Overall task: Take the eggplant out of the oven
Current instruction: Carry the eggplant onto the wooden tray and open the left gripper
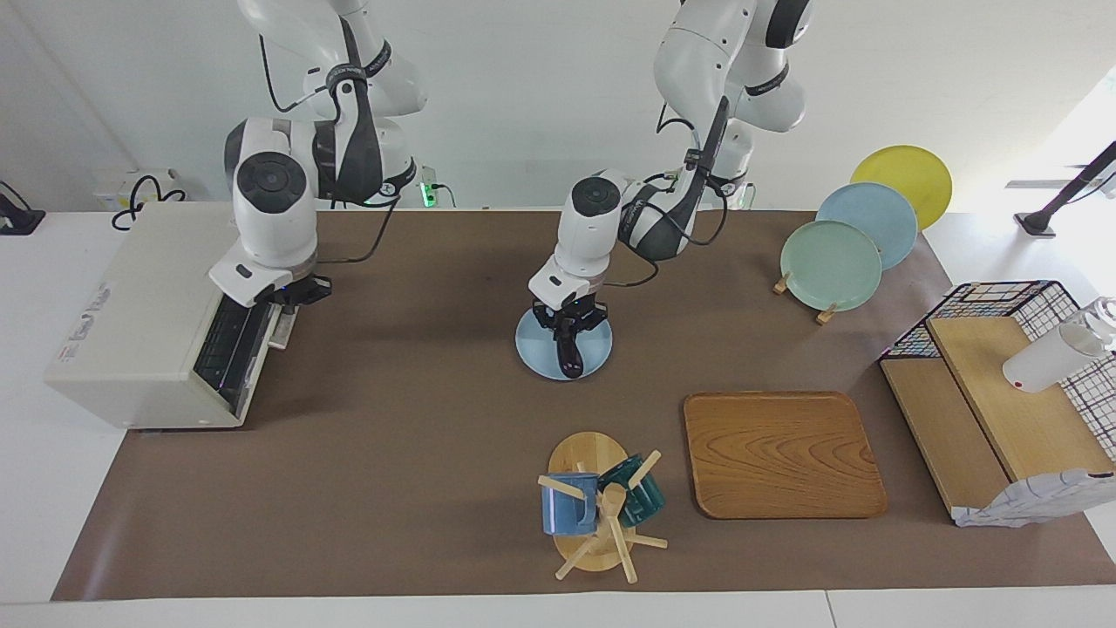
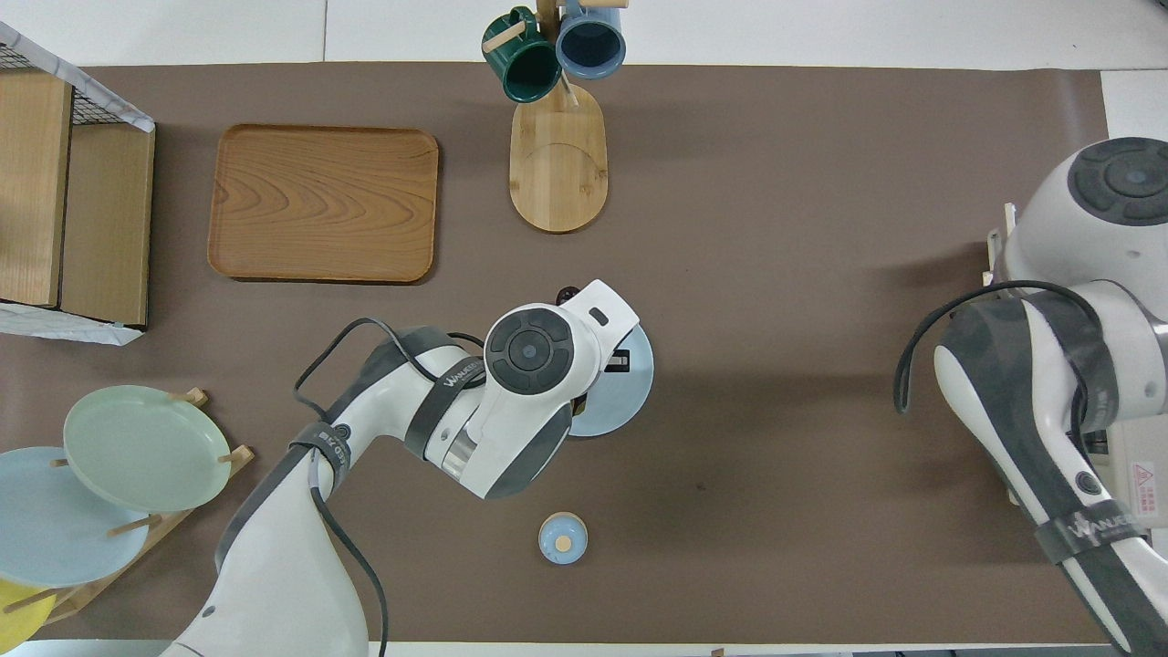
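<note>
The dark purple eggplant (image 1: 569, 353) lies nearly flat in my left gripper (image 1: 567, 330), on or just over a light blue plate (image 1: 593, 353) at mid-table. The fingers are shut on its stem end. In the overhead view my left hand covers the eggplant and only the plate's rim (image 2: 636, 383) shows. The cream-white oven (image 1: 139, 314) stands at the right arm's end of the table. My right gripper (image 1: 292, 295) is at the top edge of its dark glass door (image 1: 228, 342), by the handle. The oven's corner shows in the overhead view (image 2: 1145, 461).
A wooden tray (image 1: 780, 453) and a mug tree (image 1: 602, 501) with blue and green mugs lie farther from the robots. A plate rack (image 1: 833, 262) and a wire basket with wooden boards (image 1: 1003, 392) stand at the left arm's end. A small blue lid (image 2: 562, 538) lies near the robots.
</note>
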Robot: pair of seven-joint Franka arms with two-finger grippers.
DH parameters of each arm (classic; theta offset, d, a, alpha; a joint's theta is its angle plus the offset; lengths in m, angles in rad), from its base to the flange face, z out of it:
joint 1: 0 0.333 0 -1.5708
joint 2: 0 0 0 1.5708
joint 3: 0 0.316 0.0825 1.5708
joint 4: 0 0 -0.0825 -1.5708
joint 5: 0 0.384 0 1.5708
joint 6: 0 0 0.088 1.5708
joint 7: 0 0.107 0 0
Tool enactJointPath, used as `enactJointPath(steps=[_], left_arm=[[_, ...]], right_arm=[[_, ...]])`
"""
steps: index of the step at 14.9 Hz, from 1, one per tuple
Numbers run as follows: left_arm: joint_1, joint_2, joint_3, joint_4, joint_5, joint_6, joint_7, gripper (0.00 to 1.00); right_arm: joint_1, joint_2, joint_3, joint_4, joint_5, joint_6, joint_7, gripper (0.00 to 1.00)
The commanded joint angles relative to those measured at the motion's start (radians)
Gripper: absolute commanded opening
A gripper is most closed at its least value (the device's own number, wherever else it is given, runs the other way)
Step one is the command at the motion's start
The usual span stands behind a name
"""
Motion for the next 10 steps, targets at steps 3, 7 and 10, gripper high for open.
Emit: enactJointPath(steps=[3,7,10], left_arm=[[0.168,-0.107,0.001,0.093,-0.004,-0.225,0.117,0.00],[0.381,-0.064,-0.001,0.171,-0.019,-0.263,0.337,0.00],[0.504,0.034,0.001,0.261,-0.022,-0.260,0.486,0.00]], right_arm=[[-0.069,-0.040,-0.002,-0.011,-0.026,-0.041,-0.109,0.02],[-0.076,-0.088,-0.001,0.007,0.077,-0.075,-0.135,0.06],[-0.070,-0.080,0.002,0.124,0.178,-0.171,-0.134,0.13]])
